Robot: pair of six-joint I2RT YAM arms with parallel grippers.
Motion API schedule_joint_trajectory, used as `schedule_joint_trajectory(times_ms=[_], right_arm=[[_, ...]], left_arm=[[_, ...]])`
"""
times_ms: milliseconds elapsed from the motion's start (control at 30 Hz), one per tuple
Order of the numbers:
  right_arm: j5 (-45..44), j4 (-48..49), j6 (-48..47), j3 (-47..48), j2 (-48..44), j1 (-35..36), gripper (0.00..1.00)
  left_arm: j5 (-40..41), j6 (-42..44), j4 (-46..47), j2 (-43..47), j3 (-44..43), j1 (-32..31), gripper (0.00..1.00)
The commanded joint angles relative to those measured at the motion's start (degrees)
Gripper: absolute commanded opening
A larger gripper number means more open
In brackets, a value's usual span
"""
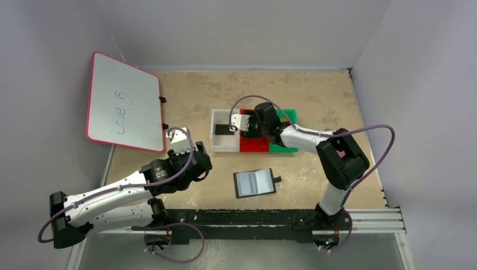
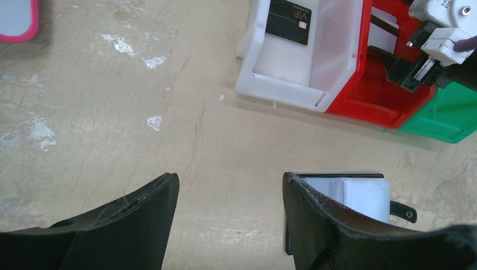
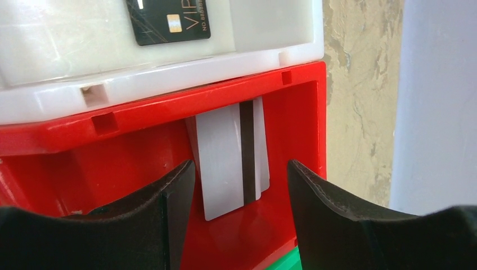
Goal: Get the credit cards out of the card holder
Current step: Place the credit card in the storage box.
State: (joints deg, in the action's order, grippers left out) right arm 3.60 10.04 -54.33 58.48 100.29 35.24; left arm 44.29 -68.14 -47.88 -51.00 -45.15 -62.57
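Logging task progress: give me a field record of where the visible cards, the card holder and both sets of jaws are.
black card: lying in white bin
two silver cards: in red bin, top one dark stripe up
card holder: open on table
left jaws: open, empty, above table beside card holder
right jaws: open, above silver cards

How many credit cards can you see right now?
3: a black card in the white bin, and two overlapping silver-grey cards in the red bin. Another could be hidden inside the open card holder.
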Motion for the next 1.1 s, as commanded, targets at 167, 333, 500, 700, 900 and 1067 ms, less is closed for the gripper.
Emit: schedule_joint_trajectory(times_ms=[167,333,500,700,900,1067], right_arm=[[-3.8,7.1,1.1,-0.1,1.9,0.0,0.63],[-6.6,13.6,8.7,-2.4,-4.5,-0.1,0.56],[-8.7,16.4,31.7,-6.7,-13.6,-0.2,0.41],[-9.1,-5.8,67.5,-0.5,-12.3,-0.2,0.13],[-2.8,-3.4,77.0,-4.3,-10.5,-0.2,0.09],[-3.8,-5.7,79.2,-1.4,-5.5,-0.1,0.03]], left_arm=[[1.2,0.0,-0.1,0.5,0.1,0.2,0.67],[2.1,-0.6,-1.2,0.8,-0.5,0.2,0.67],[2.9,-1.8,-1.4,2.2,0.2,0.2,0.66],[2.9,-2.2,0.3,3.5,1.9,0.2,0.67],[2.3,-2.2,1.6,2.0,2.3,0.2,0.66],[1.8,-2.5,2.2,1.4,2.7,0.2,0.66]])
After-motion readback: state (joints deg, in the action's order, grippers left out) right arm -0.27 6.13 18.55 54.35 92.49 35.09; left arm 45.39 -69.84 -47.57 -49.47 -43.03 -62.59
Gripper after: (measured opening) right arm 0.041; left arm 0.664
